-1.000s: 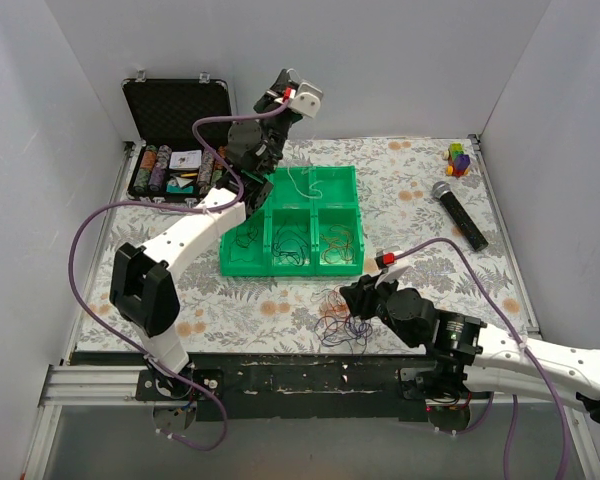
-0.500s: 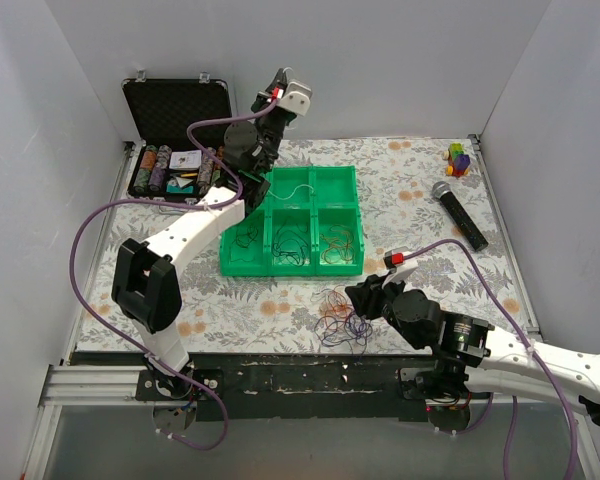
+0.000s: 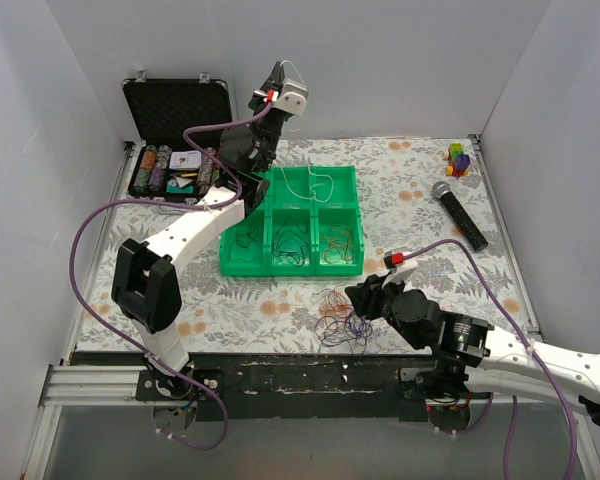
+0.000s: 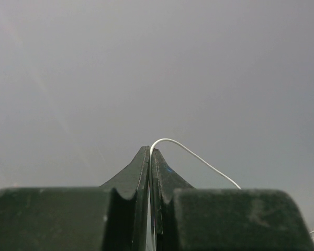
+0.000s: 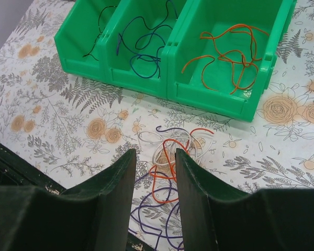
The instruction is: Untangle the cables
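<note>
The bin is glossy green plastic, smooth, with highlights along its rims, and it stands on a matt cloth printed with flowers. The cables look like thin wire in smooth plastic sheathing, the white wire among them. The left gripper and right gripper have matt black plastic fingers, faintly grainy.

The left tool is held high above the back edge of the green tray. A white cable is seen over the tray's back compartments, while dark cables and orange cables are seen in the front ones. The right tool is held low, just beside the tangle of cables on the desk
</note>
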Controlling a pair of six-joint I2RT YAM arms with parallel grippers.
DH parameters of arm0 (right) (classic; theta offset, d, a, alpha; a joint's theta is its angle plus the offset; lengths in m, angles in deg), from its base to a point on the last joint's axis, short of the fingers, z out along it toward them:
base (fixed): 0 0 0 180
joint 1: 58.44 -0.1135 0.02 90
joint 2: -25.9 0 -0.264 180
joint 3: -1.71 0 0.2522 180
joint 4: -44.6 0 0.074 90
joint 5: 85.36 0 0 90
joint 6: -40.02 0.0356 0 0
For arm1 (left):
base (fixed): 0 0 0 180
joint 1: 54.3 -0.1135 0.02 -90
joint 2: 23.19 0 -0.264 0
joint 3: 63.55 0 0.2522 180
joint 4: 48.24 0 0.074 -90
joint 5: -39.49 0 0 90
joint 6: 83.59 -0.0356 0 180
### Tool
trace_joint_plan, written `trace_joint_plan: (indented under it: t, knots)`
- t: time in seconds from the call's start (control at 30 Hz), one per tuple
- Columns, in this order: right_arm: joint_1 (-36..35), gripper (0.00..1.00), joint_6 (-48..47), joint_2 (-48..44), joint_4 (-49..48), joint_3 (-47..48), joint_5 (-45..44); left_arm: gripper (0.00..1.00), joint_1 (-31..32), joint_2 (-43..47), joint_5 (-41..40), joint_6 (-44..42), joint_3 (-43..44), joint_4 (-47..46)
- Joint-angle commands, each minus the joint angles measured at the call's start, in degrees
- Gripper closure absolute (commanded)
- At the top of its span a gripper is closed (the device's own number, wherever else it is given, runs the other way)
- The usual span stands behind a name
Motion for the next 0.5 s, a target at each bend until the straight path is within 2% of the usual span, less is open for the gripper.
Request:
trace_joint_plan:
  t: [0.0,0.47]
  knots:
    - [-0.1,0.56,1.3,-0.7,-0.6,0.0,-1.3,1.00,0.0,0.2,0.5,-3.3,-1.8,-2.6]
    - [0.0,0.57,2.3,-0.8,-1.4,-1.7,-0.7,1.00,0.0,-0.4,1.2,-5.3,-0.5,-4.4]
